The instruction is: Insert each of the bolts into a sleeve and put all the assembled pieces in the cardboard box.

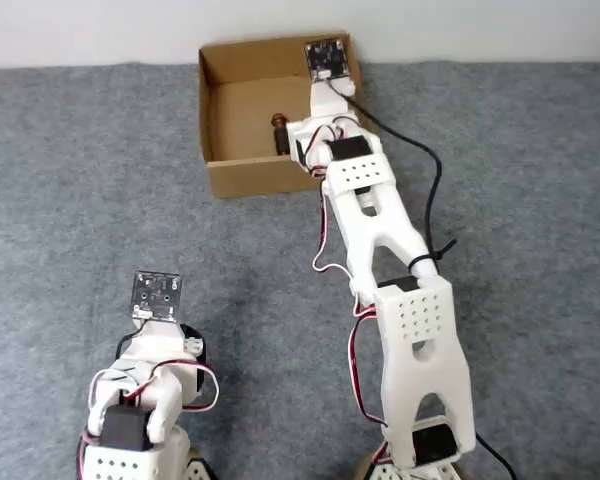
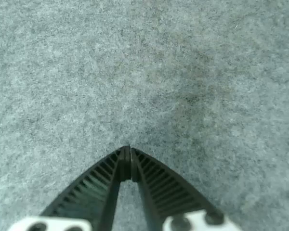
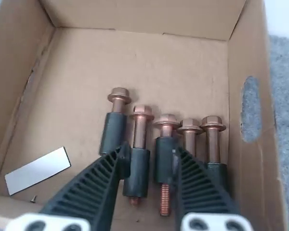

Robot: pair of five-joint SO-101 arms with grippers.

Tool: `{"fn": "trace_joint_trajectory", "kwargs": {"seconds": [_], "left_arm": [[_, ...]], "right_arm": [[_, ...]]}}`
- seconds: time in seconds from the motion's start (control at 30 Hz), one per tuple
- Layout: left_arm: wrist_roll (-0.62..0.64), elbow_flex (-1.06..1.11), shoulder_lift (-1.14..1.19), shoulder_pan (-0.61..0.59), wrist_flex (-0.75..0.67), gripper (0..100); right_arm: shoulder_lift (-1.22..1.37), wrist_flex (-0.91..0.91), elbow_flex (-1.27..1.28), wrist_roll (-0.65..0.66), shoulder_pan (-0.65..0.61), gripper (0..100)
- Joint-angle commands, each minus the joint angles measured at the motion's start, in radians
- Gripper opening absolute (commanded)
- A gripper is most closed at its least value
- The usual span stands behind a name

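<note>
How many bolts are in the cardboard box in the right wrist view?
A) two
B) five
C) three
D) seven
B: five copper-headed bolts lie side by side on the floor of the cardboard box, below the spread fingers of the right gripper.

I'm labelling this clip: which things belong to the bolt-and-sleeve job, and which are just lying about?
Job: cardboard box, sleeved bolts lying inside it, right pincer open over them.
Lying about: pale strip on the box floor, grey carpet.
</note>
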Motion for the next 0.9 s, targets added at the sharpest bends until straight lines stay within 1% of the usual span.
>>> {"fn": "trace_joint_trajectory", "kwargs": {"seconds": [0.0, 0.07, 0.2, 0.27, 0.5, 0.63, 0.7, 0.87], "left_arm": [[-0.002, -0.007, -0.005, -0.006, 0.003, 1], [-0.002, -0.007, -0.005, -0.006, 0.003, 1], [-0.002, -0.007, -0.005, -0.006, 0.003, 1], [-0.002, -0.007, -0.005, -0.006, 0.003, 1], [-0.002, -0.007, -0.005, -0.006, 0.003, 1], [-0.002, -0.007, -0.005, -0.006, 0.003, 1], [-0.002, -0.007, -0.005, -0.006, 0.003, 1], [-0.002, -0.007, -0.005, -0.006, 0.003, 1]], "right_arm": [[-0.056, 0.001, -0.069, 0.008, 0.012, 4.4], [-0.076, 0.001, -0.075, 0.009, 0.010, 0.7], [-0.127, 0.004, -0.081, 0.011, 0.008, 0.8], [-0.156, 0.051, -0.083, 0.011, 0.008, 0.8], [-0.297, 0.380, -0.083, 0.003, 0.012, 0.8], [-0.378, 0.513, -0.083, -0.003, 0.012, 0.8], [-0.409, 0.584, -0.083, -0.040, 0.012, 0.8], [-0.464, 0.834, -0.083, -0.121, 0.016, 0.8]]}}
